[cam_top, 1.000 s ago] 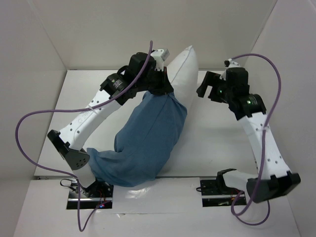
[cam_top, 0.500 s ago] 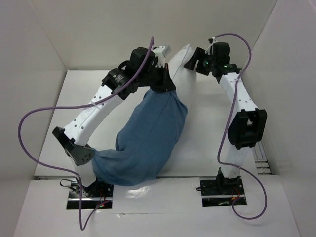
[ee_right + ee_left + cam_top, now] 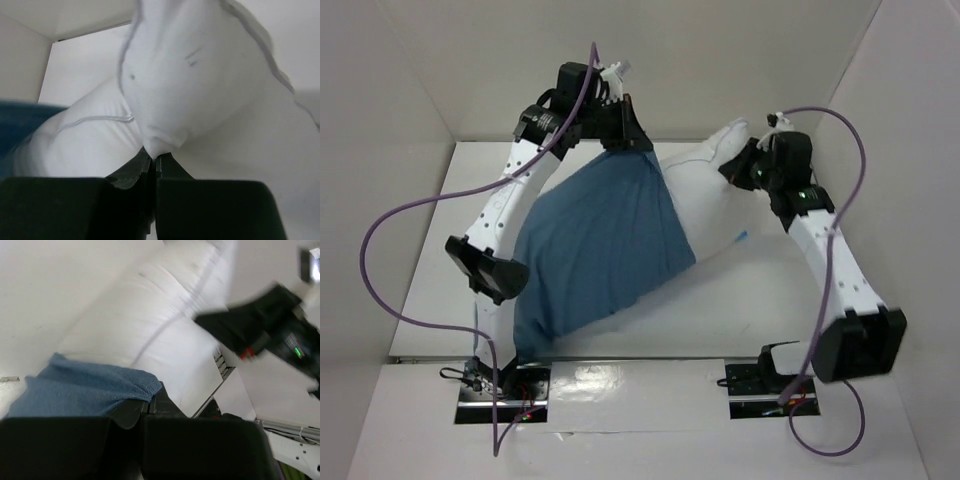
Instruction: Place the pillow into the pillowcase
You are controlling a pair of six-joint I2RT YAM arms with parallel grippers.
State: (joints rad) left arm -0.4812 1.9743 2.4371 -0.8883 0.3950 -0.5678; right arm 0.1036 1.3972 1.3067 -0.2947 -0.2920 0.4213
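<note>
The blue pillowcase (image 3: 600,240) covers the near-left part of the white pillow (image 3: 705,190), which lies slantwise across the table. The pillow's bare end sticks out toward the far right. My left gripper (image 3: 625,140) is raised at the back and shut on the pillowcase's rim (image 3: 90,390), its closed tips (image 3: 150,402) pinching the blue cloth. My right gripper (image 3: 735,165) is shut on a corner of the pillow (image 3: 190,75), the white fabric bunched between its tips (image 3: 155,160). Blue cloth (image 3: 20,125) shows at the left edge of the right wrist view.
White walls (image 3: 410,110) enclose the table on the left, back and right. Purple cables (image 3: 380,230) loop off both arms. The left arm's elbow (image 3: 485,270) hangs beside the pillowcase's left side. The arm bases (image 3: 765,385) sit at the near edge.
My right gripper swung to the pillow's bare end and closed on its corner. My left arm pulled the pillowcase rim back and to the left. The pillow now lies flatter, slanting toward the right.
</note>
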